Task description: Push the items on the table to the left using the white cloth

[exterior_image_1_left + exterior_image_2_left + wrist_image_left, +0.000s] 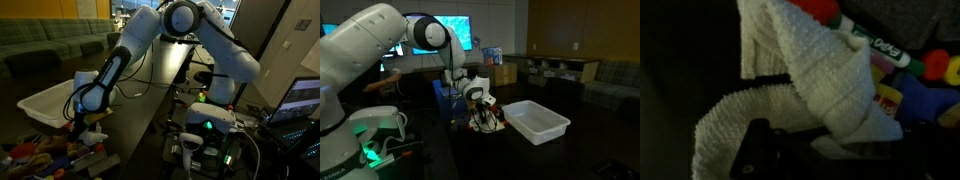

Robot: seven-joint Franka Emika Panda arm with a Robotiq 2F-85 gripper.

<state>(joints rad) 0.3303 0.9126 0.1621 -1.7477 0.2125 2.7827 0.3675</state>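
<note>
My gripper [780, 152] is pinched tight on the wrinkled white fabric cloth [830, 90], low over the dark glossy table [140, 115]. The cloth lies right beside the heap of small many-coloured toys [925, 75], near 1 white rectangular plastic bin [538, 120].

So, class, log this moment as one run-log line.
gripper: shut on cloth | cloth: down by items | bin: nearby
</note>
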